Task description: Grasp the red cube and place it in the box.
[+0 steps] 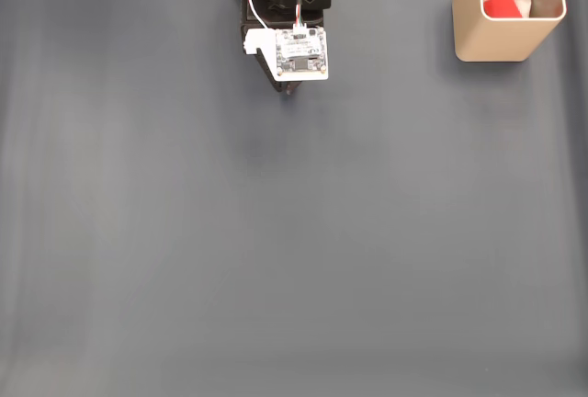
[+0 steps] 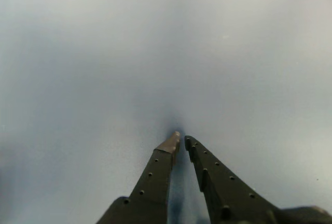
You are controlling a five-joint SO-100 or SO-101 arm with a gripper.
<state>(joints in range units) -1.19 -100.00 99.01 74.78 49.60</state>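
The dark grey counter [image 1: 294,259] lies bare across almost the whole fixed view, giving open passage from left edge to right and down to the bottom. Two things stand in the way, both at the top: the arm's black base with its white camera board [image 1: 301,52] near top centre, and the box [image 1: 503,13] in the top right corner, tall, open-topped, well apart from the arm. A wide lane of counter runs between them. In the wrist view the fingers [image 2: 171,151] point at plain counter with only a narrow gap between their tips.
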